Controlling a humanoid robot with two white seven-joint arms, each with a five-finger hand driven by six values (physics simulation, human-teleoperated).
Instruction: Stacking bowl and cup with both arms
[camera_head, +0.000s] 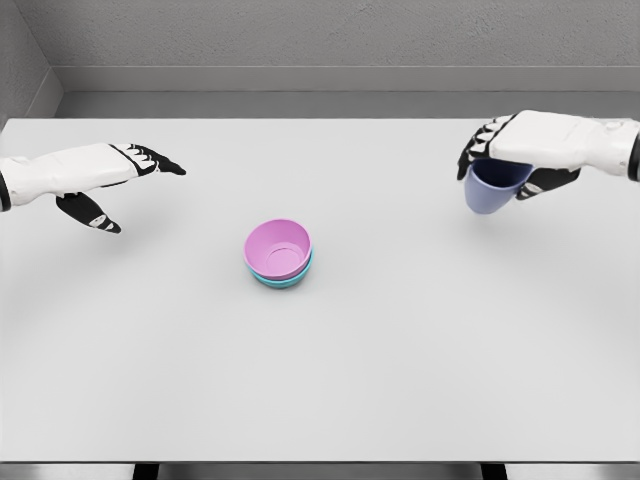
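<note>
Cup (493, 188) tilts in the right hand (520, 165), its mouth turned up and toward the hand, its base slanting down to the left, so its axis leans off upright. It hangs above the table (400, 350) near the right edge, well apart from the bowls. The cup is a muted blue-violet, smooth and matte, tapering slightly to a rounded base, with a darker inside just visible under the palm. The right hand's dark fingers (480, 140) curl over the rim while the thumb side presses from below, gripping the cup.

Near the table's middle, a pink bowl (278, 246) sits nested in a teal bowl (283, 280), both upright with mouths facing up. Only a thin teal crescent shows beneath the pink one. Both look like smooth plastic, round and shallow-walled.

At the far left, the left hand (110, 180) hovers over the table, fingers stretched flat and thumb dropped down, holding nothing. Both arms wear glossy white shells with black finger joints. The table is a plain, pale matte grey.
</note>
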